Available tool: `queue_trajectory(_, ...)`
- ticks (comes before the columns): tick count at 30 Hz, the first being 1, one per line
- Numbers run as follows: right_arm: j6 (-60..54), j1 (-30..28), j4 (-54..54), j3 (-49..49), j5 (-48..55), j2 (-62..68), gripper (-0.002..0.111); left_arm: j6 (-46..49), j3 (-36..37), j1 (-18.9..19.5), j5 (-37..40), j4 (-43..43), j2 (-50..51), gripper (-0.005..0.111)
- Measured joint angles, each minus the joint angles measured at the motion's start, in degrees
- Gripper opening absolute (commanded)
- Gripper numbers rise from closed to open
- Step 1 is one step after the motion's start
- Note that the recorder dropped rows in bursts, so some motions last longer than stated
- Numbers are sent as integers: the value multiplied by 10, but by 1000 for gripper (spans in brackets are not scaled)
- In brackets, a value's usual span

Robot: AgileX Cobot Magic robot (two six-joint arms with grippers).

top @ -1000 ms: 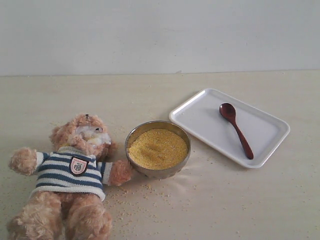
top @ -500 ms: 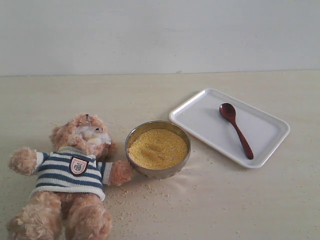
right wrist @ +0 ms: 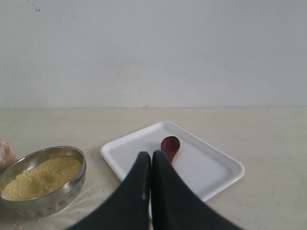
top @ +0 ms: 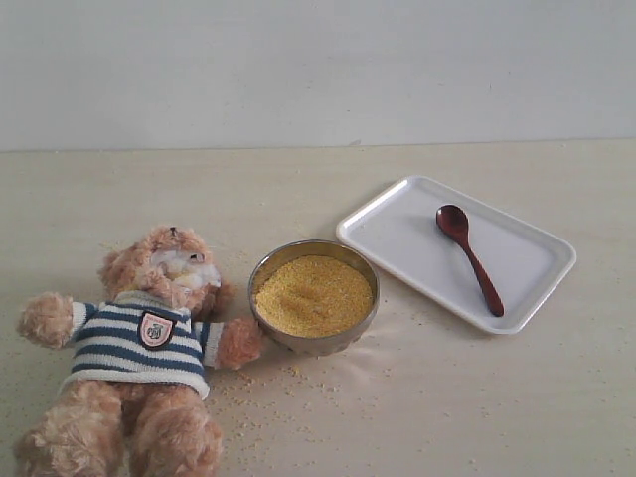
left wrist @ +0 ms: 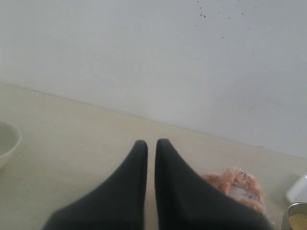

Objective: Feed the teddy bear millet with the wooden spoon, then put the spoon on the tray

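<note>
The left end effector (left wrist: 151, 142) has two smooth black tapered fingers (left wrist: 132, 177). The right end effector (right wrist: 151, 154) matches, tips rounded.

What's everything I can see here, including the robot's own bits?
teddy bear: one, light brown, striped shirt, lying left of the steel bowl
steel bowl: one, silver, middle of the table
millet: one heap, yellow, in the steel bowl; loose grains on the table
tray: one, white, right of the steel bowl
wooden spoon: one, dark reddish-brown, lying on the tray
pale bowl: one, whitish, partly seen, left wrist view only
left gripper: one, black, shut, empty
right gripper: one, black, shut, empty
</note>
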Motion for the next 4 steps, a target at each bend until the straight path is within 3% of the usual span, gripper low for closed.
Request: queue_trajectory(4,0,0,0,0,0,0,0,0,0,0,0,0,0,6)
